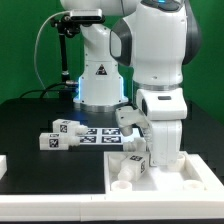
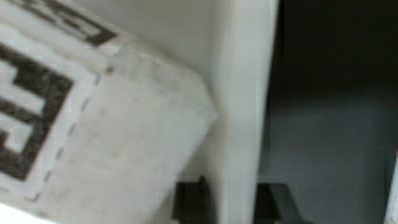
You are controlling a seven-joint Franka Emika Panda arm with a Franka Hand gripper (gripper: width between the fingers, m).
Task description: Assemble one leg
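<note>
Apparently motionless, with small white tagged rectangular plastic leg [image 2: 107,130], pressed beside hand [image 1: 137,150], over large flat white raised-edge panel [image 1: 190,175]; grip impossible to tell; next probably needing upright alignment into socket.

Table [image 1: 30,110]: black.
Marker board [image 1: 100,137]: flat, mid-table.
Panel [image 1: 200,175]: white, raised edges, nearest the exterior camera.
Backdrop [image 1: 20,40]: green.

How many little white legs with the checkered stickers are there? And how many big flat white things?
Legs lying loose at the exterior view's left: 2, as far as I can tell
Legs near the gripper: 2, it seems
Large white panel: 1
Marker board: 1
Total: 6
</note>
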